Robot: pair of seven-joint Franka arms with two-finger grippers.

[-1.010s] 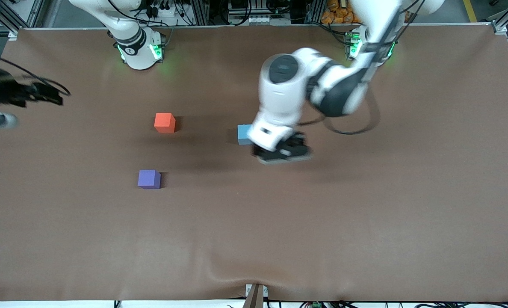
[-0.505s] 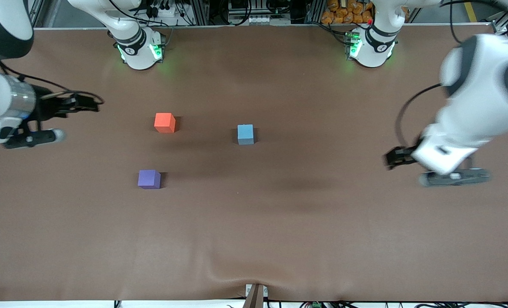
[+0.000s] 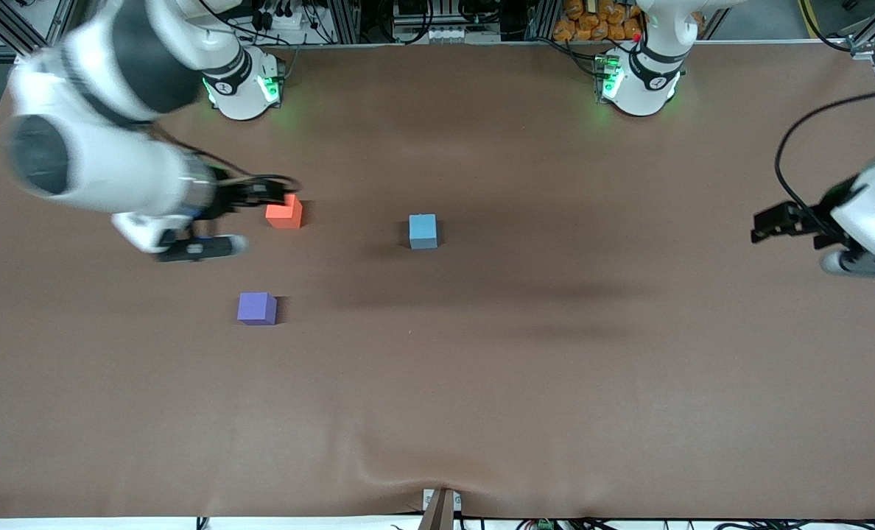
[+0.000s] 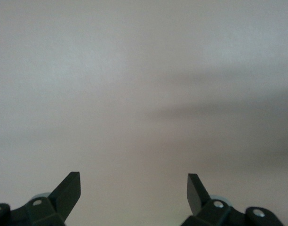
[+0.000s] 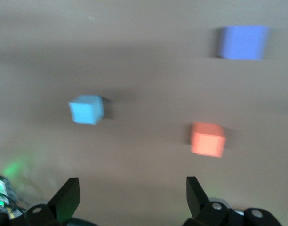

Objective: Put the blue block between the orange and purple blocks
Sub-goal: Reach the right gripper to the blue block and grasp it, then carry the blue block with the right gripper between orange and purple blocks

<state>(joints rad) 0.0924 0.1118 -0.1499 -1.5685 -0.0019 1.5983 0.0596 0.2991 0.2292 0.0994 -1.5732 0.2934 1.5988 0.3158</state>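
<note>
Nothing placed yet: blue block [image 3: 423, 231] sits alone, well apart from orange [image 3: 284, 212] and purple [image 3: 257, 308]; both pincers [image 5: 130, 195] [image 4: 133, 193] spread, empty.

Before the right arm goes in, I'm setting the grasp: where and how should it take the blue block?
Probably from straight above, fingers closing on two opposite side faces of the blue block. It sits flat and alone on the table, with nothing touching any side. The right gripper, open, is over the orange block; the left gripper is still moving away, open.

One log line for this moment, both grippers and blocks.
left gripper open, still moving | right gripper open, above orange block | blue block untouched | purple block untouched
</note>
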